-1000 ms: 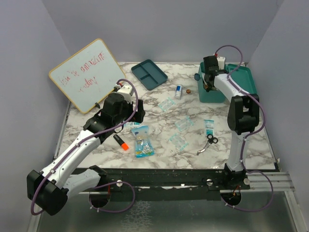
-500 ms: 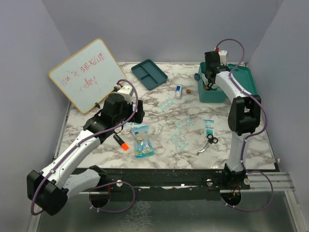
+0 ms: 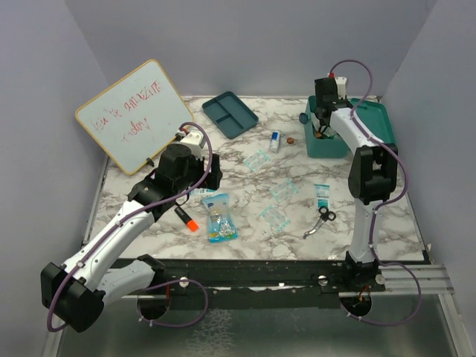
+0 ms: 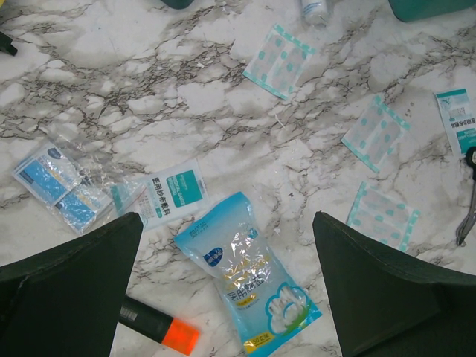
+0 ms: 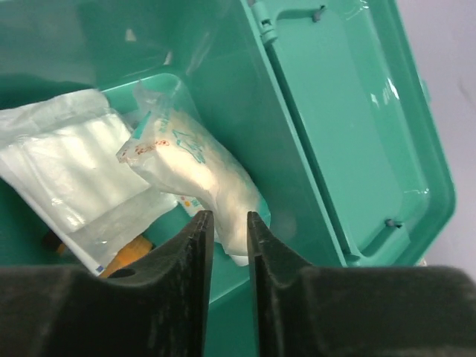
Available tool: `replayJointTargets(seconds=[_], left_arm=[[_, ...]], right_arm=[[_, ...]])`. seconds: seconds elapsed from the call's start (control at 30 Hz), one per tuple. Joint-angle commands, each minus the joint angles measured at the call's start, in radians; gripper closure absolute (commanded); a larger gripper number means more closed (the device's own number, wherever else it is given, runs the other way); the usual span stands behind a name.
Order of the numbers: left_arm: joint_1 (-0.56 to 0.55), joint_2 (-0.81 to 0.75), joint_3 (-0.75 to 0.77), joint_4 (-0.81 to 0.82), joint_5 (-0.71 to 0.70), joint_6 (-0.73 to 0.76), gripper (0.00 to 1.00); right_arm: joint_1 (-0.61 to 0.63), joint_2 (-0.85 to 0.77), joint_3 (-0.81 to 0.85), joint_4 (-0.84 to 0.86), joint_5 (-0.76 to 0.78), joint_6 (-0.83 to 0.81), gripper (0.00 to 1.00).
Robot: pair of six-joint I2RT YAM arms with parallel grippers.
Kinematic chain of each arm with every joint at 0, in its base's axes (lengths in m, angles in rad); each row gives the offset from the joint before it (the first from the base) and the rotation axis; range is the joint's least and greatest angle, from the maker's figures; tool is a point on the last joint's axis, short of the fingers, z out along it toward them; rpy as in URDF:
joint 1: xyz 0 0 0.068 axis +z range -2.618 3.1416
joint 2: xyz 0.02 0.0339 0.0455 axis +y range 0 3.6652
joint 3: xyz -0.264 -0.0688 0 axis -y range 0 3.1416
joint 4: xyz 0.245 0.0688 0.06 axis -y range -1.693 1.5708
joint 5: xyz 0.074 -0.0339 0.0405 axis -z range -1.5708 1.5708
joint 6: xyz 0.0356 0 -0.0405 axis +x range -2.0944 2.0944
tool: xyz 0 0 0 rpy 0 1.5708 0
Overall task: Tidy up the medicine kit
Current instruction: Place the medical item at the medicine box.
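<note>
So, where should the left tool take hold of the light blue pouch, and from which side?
Probably across its narrow width, near the middle, coming straight down from above. The light blue pouch lies flat on the marble table, long axis diagonal, so the open left tool would need turning to straddle its long edges.

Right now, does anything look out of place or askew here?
Yes. Supplies lie scattered loose on the marble table: a blue pouch, plasters, an orange-capped marker and scissors. Inside the medicine kit, one white pouch lies askew across a flatter white packet.
</note>
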Motion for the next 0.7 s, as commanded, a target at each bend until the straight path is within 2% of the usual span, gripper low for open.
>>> replayJointTargets(seconds=[0.0,0.1,0.33,0.5,0.67], left_arm=[[-0.005,-0.013,-0.004,-0.006,-0.028,0.012,0.01],[-0.005,-0.011,-0.004,-0.007,-0.029,0.012,0.01],[-0.005,0.009,0.003,-0.014,-0.027,0.009,0.01],[-0.005,0.017,0.006,-0.025,-0.053,0.003,0.01],[-0.004,0.026,-0.003,-0.026,-0.027,-0.01,0.01]], right_arm=[[-0.005,-0.032,0.024,-0.001,-0.093,0.001,0.65],[-0.005,-0.079,0.015,-0.011,-0.148,0.002,0.58],[-0.005,-0.194,-0.043,-0.053,-0.29,0.04,0.5],[-0.005,-0.325,-0.157,-0.048,-0.445,0.096,0.49],[-0.003,-0.487,-0.347,0.016,-0.683,0.188,0.5]])
